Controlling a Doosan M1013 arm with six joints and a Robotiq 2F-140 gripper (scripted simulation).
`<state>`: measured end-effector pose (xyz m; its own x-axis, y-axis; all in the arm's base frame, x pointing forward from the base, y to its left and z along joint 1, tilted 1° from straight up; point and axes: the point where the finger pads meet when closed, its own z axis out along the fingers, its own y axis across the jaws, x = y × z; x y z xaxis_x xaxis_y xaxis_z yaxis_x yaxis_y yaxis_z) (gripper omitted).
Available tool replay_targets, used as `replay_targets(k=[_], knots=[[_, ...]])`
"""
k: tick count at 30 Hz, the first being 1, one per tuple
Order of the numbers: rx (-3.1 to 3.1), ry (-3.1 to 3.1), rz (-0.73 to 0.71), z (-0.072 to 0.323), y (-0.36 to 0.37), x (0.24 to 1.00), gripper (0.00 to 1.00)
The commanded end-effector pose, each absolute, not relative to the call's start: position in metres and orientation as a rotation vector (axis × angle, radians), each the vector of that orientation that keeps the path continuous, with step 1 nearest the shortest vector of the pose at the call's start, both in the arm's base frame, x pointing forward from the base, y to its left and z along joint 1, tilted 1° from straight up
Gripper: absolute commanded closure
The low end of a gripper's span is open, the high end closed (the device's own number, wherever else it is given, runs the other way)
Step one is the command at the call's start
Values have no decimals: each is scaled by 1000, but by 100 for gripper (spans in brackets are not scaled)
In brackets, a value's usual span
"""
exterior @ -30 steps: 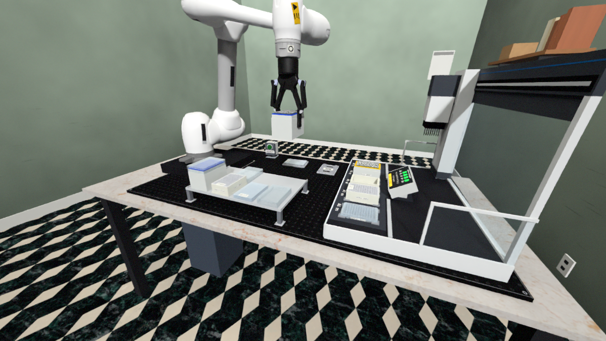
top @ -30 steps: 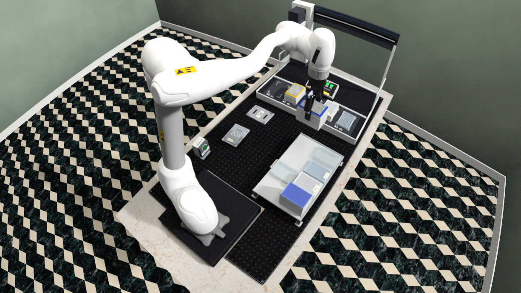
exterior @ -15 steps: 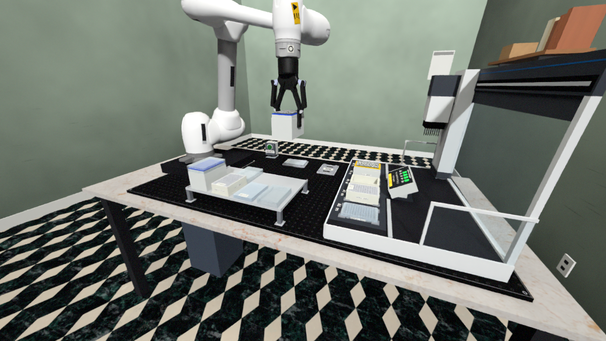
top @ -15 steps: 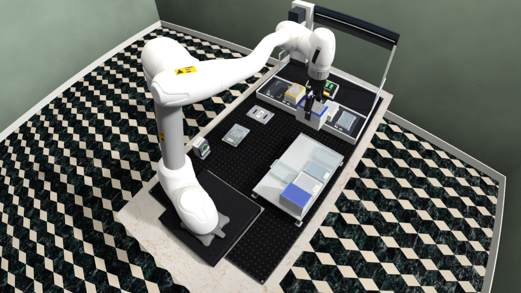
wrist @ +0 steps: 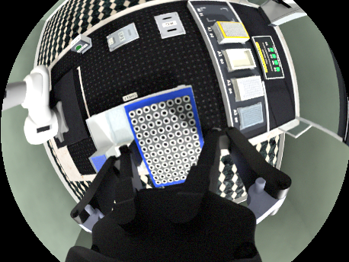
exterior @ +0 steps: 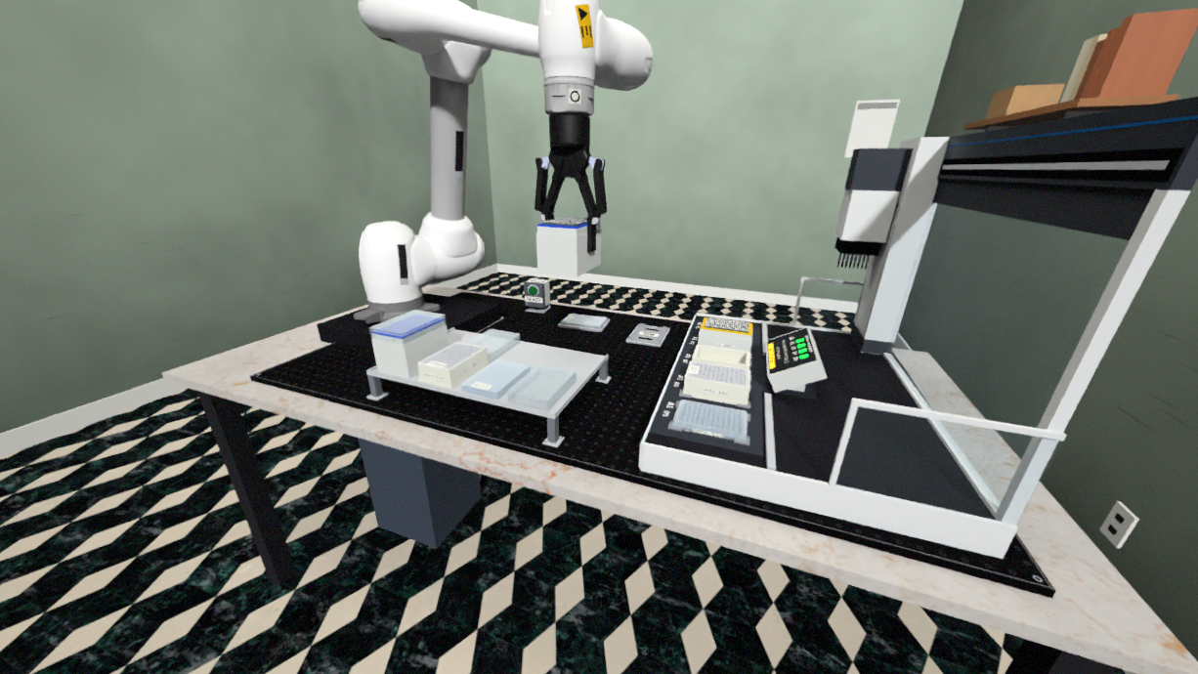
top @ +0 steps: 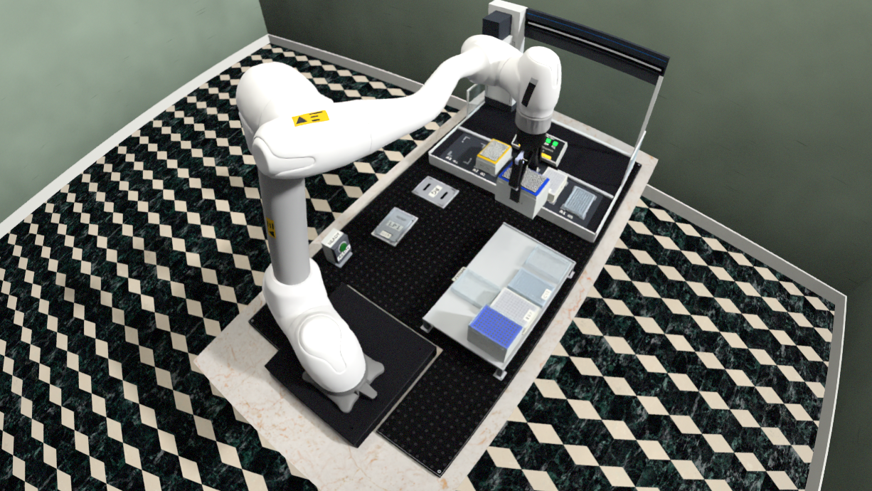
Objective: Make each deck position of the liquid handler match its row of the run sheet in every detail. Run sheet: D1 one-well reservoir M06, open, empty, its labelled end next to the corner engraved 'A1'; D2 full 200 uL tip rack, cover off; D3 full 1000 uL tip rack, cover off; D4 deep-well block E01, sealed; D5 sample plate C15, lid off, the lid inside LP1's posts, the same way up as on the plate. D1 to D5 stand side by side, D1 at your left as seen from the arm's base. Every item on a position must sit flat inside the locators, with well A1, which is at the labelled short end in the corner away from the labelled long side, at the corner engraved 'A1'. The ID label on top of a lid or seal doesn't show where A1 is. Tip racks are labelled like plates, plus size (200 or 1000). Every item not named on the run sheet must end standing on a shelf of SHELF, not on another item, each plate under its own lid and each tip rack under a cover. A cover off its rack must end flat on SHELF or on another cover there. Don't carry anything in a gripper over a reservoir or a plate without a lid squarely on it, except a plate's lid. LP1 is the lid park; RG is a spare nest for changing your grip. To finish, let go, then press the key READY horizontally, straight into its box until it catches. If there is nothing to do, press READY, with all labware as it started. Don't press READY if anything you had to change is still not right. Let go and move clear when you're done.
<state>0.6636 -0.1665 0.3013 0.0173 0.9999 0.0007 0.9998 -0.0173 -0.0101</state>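
Note:
My gripper [top: 522,172] [exterior: 570,219] [wrist: 171,132] is shut on a white tip rack with a blue rim [top: 523,190] [exterior: 566,249] [wrist: 164,136], cover off, its holes filled with tips. It hangs high above the black table, level. On the deck [exterior: 712,464], the leftmost position [top: 459,148] [wrist: 204,9] is bare. Beside it stand a yellow-rimmed tip rack [top: 493,155] [exterior: 725,326] [wrist: 232,32], a cream open reservoir [exterior: 719,358] [wrist: 241,59], a white block [exterior: 716,383] [wrist: 250,90] and a clear plate [top: 578,201] [exterior: 712,418] [wrist: 251,116].
The shelf [top: 488,268] [exterior: 577,363] holds a blue-covered rack [top: 495,326] [exterior: 407,339] and several flat plates and covers. A clear lid on a nest [top: 395,225] [exterior: 583,321], a second nest [top: 434,191] [exterior: 649,334] and the READY key box [top: 336,247] [exterior: 536,295] stand on the mat. The handler's gantry [exterior: 888,242] rises behind the deck.

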Motion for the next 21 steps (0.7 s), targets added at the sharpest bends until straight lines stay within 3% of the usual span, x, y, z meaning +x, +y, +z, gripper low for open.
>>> replay_targets(k=[1,21], knots=[[-2236,-2197,9,302,-166,664,90],[-2236,-2197,8,287,-166,664,90]])
